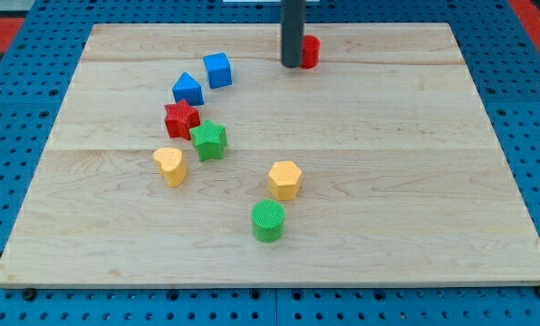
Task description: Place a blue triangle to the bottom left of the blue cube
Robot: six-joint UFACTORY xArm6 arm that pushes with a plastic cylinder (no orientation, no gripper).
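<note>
The blue triangle point(188, 89) lies on the wooden board point(388, 181) just below and left of the blue cube point(217, 70), close to it with a small gap. My rod comes down from the view's top, and my tip point(292, 65) rests on the board well to the right of the blue cube. The tip stands right beside a red cylinder point(310, 52), partly hiding its left side.
A red star point(181, 119) sits right below the blue triangle, with a green star point(209, 140) at its lower right. A yellow heart point(170, 166), a yellow hexagon point(285, 179) and a green cylinder point(268, 220) lie lower down.
</note>
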